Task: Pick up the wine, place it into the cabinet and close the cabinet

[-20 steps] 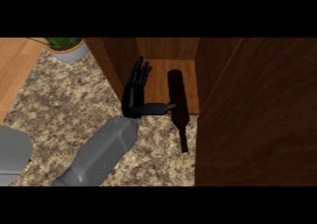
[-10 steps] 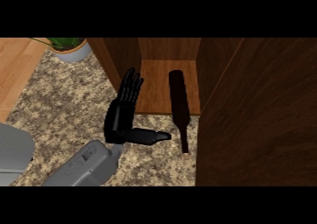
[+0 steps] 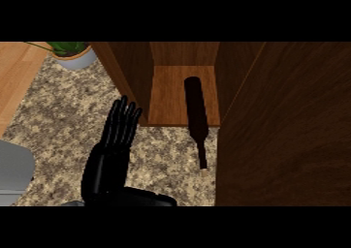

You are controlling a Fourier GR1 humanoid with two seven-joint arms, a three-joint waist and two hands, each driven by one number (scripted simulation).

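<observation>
1. The left hand (image 3: 114, 155) has pulled back from the wine bottle (image 3: 196, 114), fingers straight
2. Bottle lies half inside the cabinet (image 3: 182, 94), released so the door (image 3: 293, 126) can close

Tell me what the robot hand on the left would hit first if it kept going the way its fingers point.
Probably the cabinet's left wall. The left robot hand points up the view with straight fingers, their tips just short of that panel's front edge. Height is unclear from above, so it might pass over.
</observation>
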